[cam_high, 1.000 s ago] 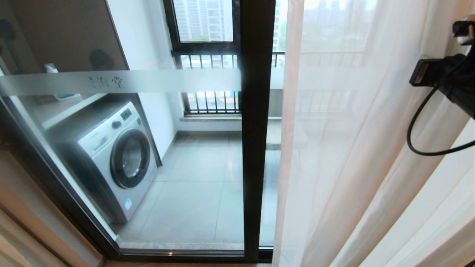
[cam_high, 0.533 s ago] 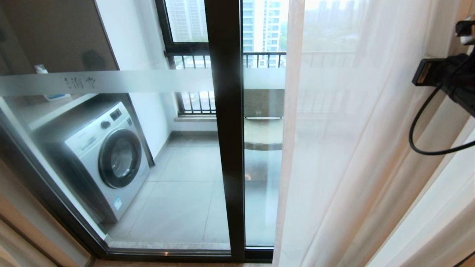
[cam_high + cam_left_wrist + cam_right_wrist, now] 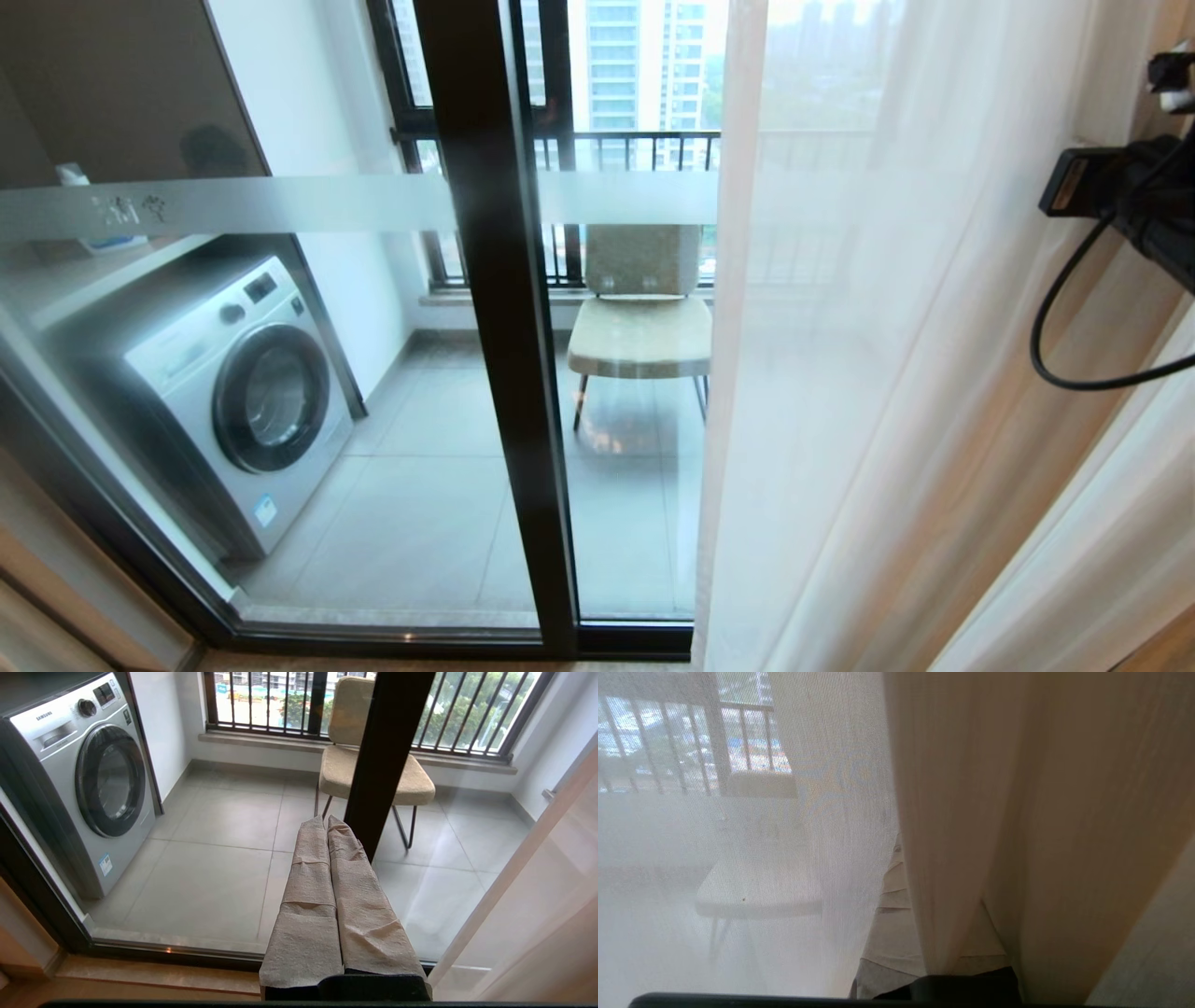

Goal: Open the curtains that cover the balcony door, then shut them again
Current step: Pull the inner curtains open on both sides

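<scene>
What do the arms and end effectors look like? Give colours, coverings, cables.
Left end effector: two long fingers wrapped in beige cloth, black base. Right end effector, partly behind the curtains, has the same beige wrap. Right arm: black housing, orange label, looping black cable.

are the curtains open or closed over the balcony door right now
Partly open: the curtains hang on the right, leaving the balcony door glass bare on the left.

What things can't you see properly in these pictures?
- Right gripper, right wrist view: the curtains drape over its fingers; whether cloth is pinched cannot be told.
- Chair, right wrist view: it blurs behind the sheer.
- Characters on the balcony door strip: too small to read.
- Washing machine: label too small.
</scene>
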